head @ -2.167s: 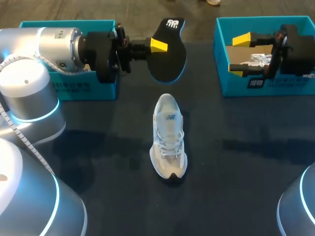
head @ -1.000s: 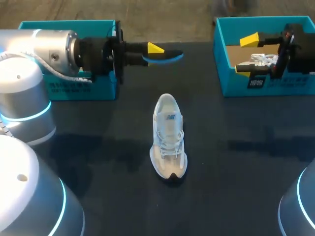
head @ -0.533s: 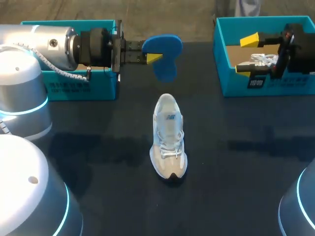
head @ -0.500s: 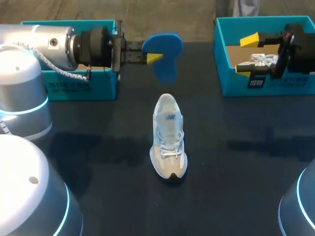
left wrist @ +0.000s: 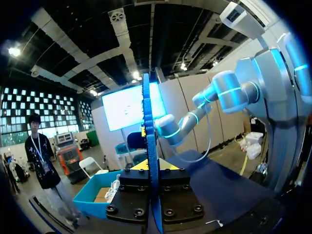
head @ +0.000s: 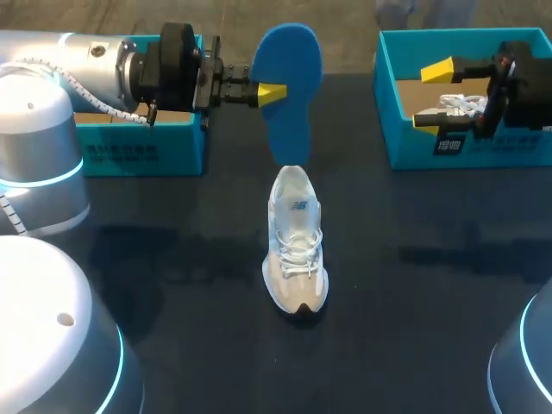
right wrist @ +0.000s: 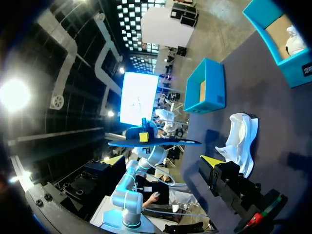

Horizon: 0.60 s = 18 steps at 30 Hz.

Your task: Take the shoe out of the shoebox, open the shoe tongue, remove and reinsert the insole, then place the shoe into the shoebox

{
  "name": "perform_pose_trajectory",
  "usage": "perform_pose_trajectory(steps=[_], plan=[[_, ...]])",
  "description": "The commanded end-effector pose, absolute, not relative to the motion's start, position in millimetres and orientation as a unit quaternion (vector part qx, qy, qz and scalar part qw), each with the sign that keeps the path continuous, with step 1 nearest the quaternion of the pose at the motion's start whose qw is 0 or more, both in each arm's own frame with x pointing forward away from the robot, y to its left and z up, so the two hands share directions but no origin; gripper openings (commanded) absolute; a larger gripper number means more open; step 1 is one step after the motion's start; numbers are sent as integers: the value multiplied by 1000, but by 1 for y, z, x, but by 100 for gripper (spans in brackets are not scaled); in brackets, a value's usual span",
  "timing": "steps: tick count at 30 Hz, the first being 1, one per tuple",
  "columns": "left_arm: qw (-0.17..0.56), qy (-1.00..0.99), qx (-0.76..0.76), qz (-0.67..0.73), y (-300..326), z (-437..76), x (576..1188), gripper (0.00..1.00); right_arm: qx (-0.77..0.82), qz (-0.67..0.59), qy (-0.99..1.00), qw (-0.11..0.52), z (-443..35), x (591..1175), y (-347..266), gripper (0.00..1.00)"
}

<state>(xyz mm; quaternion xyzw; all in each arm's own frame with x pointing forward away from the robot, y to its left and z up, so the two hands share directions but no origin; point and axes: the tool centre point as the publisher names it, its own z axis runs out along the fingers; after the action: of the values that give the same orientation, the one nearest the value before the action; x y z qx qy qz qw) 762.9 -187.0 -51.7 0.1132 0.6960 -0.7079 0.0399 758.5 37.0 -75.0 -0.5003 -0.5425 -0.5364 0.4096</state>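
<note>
Dark counter, with one teal shoebox at far left and another at far right.

Shoe: white/grey sneaker, upright on its sole mid-counter, between the boxes and nearer than both. Toe points near, heel far, laces tied. In the right wrist view it stands alone on the counter, well apart from both boxes.

Left arm comes in across the left shoebox. The left jaws are narrow and clamped on the insole, one yellow fingertip showing on its left edge. The insole is held in the air with its flat blue face toward the head camera, broad end far, narrow end near. The narrow end sits right at the shoe's heel; can't tell if they touch. The left wrist view has it edge-on, a thin blue blade pinched between the two black finger blocks.

Right arm is over the right shoebox. The right jaws are wide, with yellow fingertips far apart and nothing clamped. A second white shoe lies inside that box, beside the fingers.
</note>
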Motion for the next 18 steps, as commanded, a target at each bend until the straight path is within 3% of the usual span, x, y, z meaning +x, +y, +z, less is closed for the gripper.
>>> perform_pose_trajectory(steps=[1,14,18], plan=[[-52,710,5,-702,-190,-57,762,0,-501,-536,-543,410,-75,759,38,100],[-280,714,-164,-620,-190,-74,760,0,-501,-536,-543,410,-75,759,38,100],[-284,717,-163,-615,-190,-78,759,0,-501,-536,-543,410,-75,759,38,100]])
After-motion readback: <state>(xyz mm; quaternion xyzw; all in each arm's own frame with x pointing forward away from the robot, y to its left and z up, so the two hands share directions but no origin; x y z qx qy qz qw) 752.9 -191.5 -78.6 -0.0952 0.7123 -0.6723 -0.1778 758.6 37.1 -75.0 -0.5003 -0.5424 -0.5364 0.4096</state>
